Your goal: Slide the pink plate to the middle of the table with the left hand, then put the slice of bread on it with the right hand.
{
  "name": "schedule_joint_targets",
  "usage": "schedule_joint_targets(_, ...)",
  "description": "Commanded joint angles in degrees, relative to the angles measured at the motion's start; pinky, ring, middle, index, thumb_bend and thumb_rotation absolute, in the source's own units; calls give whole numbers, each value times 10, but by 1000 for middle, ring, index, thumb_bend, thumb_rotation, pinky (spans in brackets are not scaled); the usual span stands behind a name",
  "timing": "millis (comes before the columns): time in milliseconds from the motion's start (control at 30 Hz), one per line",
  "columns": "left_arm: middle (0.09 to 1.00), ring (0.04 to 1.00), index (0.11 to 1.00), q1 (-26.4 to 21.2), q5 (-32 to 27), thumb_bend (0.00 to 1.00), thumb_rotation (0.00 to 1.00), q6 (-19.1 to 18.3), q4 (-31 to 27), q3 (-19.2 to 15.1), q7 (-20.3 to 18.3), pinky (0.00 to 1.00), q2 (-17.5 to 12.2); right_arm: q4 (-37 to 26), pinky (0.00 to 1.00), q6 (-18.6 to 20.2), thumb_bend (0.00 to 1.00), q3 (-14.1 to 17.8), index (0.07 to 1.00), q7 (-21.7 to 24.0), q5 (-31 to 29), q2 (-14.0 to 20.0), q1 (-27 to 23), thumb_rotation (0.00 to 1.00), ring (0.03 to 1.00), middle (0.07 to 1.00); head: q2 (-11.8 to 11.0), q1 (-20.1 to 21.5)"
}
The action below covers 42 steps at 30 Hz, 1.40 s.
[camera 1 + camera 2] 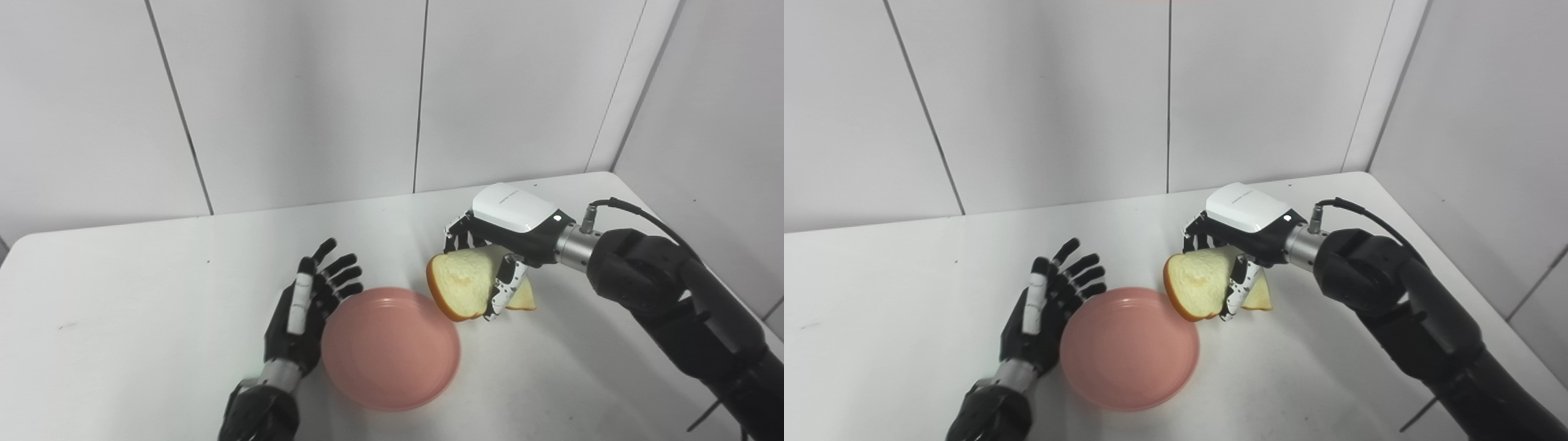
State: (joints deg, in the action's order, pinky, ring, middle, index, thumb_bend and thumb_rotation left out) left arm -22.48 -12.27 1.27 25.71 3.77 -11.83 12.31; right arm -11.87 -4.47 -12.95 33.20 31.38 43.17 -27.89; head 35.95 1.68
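Here, on a plain white desk [122,294]: round, shallow pink plate [391,347] lying flat near the middle, tan-crusted slice of white bread [460,284] gripped above the surface just right of the plate's far rim. Right hand [499,245], black fingers under a white shell, closed around the slice, thumb across its pale face, slice held tilted on edge. Left hand [306,309], black with one white-backed finger, open and holding nothing, fingers spread and pointing away, set against the plate's left rim; actual contact hard to tell. Seen from the left eye, bread edge just short of the plate rim; seen from the right eye, bread [1200,288] overlapping the rim, plate [1129,348] and open left hand [1044,321] shifted leftward, more of the right forearm and its cable visible. Behind the desk, white panelled walls with thin dark seams, meeting in a corner at right.
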Motion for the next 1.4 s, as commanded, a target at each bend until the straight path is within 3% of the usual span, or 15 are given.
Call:
schedule_joint_targets(0, 765, 760, 845, 18, 14, 893, 811, -27, 33, 3, 18, 731, 6, -24, 292, -5, 530, 10, 487, -1, -7, 1, -21, 10, 365, 472, 2, -9)
schedule_joint_targets(233, 753, 742, 859, 17, 13, 911, 805, -26, 35, 7, 28, 712, 16, -37, 290, -22, 528, -3, 497, 3, -7, -16, -14, 13, 358, 463, 7, -29)
schedule_joint_targets(500, 779, 771, 888, 8, 18, 926, 824, -16, 53, 15, 35, 764, 23, -28, 324, -22, 529, -18, 491, 2, -3, -46, 2, 12, 386, 471, 13, -53)
schedule_joint_targets(833, 789, 775, 895, 11, 17, 898, 824, -20, 45, 15, 39, 774, 27, 2, 329, -31, 530, -36, 480, -13, 16, -89, 13, 11, 384, 479, 18, -57)
schedule_joint_targets(1067, 800, 781, 891, 8, 12, 926, 803, -17, 53, 13, 35, 772, 29, -1, 324, -13, 529, -43, 484, 4, 12, -106, 8, 12, 391, 479, 18, -60)
schedule_joint_targets(1367, 816, 793, 898, 14, 15, 914, 813, -24, 41, 17, 36, 772, 27, 23, 311, -34, 529, -56, 485, -8, 21, -121, 12, 12, 384, 478, 19, -60)
